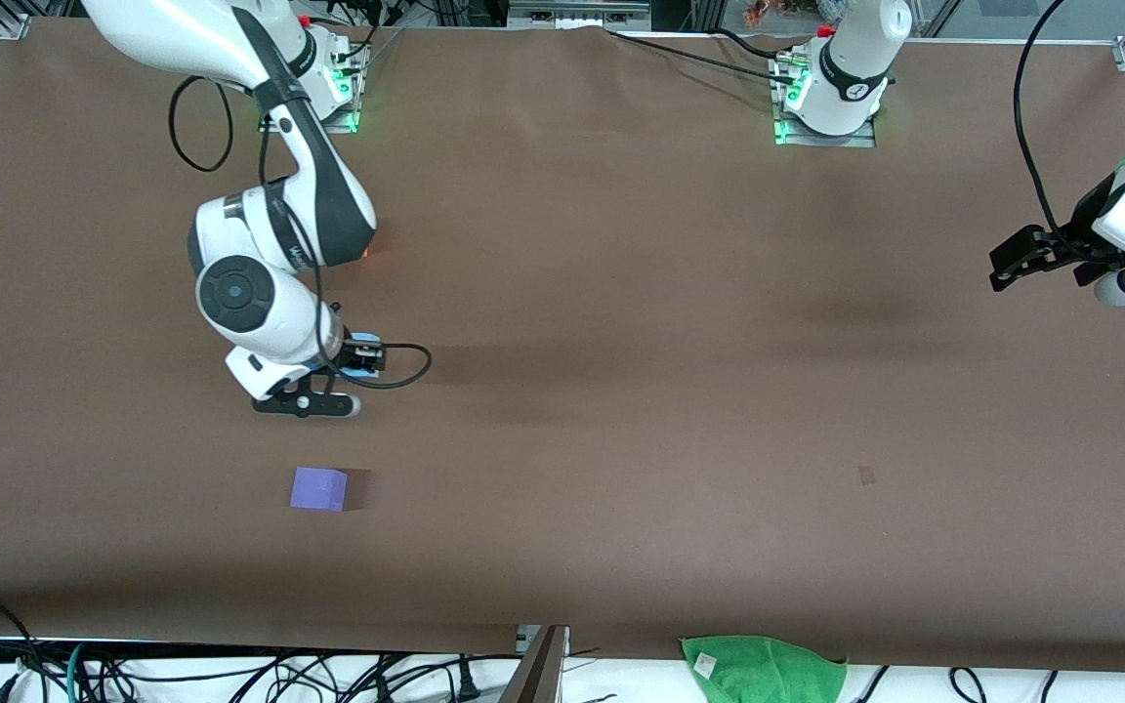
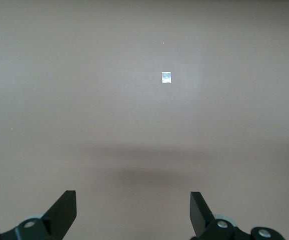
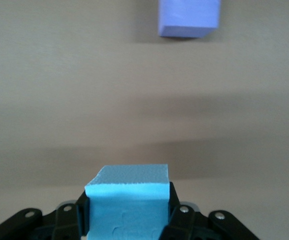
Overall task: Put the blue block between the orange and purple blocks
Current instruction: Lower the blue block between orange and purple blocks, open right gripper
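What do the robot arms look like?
Both arms are glossy white with black bands at the joints. The right arm has a round grey cap and looping black cables. Each claw, right claw and left claw, is black with grey screws.

No legible text or labels

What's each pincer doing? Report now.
Left pincer: open, empty, waiting over bare table.
Right pincer: shut on the blue block, above the table short of the purple block.
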